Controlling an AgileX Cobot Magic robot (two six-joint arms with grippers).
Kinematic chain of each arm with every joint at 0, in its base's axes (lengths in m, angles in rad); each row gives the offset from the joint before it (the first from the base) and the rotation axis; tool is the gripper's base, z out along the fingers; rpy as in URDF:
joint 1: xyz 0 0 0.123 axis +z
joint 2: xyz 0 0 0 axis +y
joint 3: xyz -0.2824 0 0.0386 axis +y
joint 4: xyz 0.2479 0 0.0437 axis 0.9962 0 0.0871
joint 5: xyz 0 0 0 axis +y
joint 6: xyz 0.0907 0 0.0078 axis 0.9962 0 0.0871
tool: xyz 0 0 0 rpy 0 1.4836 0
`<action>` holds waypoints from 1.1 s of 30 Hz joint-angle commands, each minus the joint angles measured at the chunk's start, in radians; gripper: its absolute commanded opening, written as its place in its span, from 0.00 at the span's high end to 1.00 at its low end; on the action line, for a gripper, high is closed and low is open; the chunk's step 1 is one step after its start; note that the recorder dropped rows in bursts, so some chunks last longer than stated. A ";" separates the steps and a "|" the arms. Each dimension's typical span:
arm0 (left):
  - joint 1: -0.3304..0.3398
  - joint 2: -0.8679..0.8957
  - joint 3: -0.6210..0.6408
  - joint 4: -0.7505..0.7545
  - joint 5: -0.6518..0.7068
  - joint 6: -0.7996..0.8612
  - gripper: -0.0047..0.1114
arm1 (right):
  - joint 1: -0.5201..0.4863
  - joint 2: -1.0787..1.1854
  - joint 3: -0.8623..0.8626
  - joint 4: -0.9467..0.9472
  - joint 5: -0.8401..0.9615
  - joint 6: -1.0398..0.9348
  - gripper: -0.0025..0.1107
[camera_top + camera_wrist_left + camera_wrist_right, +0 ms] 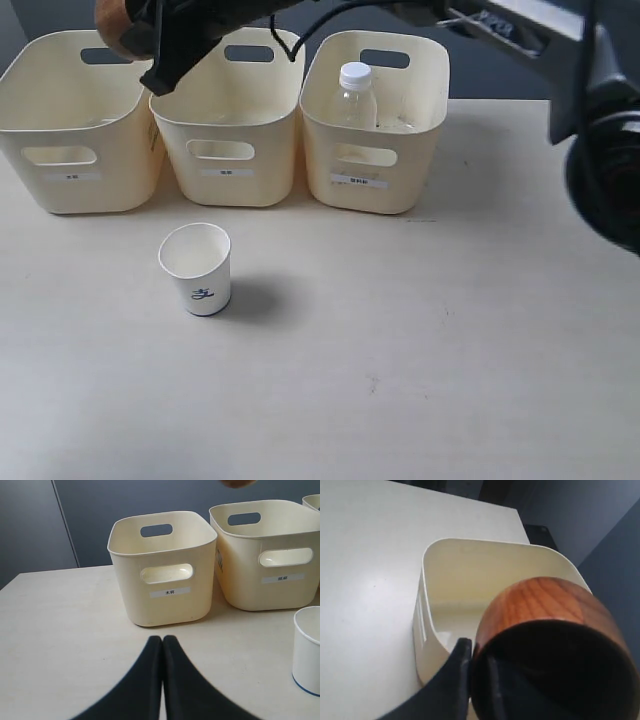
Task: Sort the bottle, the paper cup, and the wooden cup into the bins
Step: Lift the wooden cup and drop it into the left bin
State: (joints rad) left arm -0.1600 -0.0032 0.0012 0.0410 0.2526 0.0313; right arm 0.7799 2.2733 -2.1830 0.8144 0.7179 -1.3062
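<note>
The reddish-brown wooden cup hangs above the leftmost bin. My right gripper has reached across and is shut on its rim, one finger inside and one outside. The clear bottle with a white cap stands in the rightmost bin. The white paper cup stands upright on the table in front of the middle bin. My left gripper is shut and empty, high over the table before the leftmost bin.
The three bins stand in a row along the back of the pale table. The right arm stretches over the bins from the upper right. A dark wall lies behind the table.
</note>
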 commanded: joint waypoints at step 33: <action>-0.003 0.003 -0.001 0.002 -0.014 -0.003 0.96 | 0.040 0.252 -0.335 0.177 -0.007 -0.094 0.59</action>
State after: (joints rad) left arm -0.1600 -0.0032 0.0012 0.0410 0.2526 0.0313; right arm 0.8208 2.5879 -2.5096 1.0365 0.6729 -1.4191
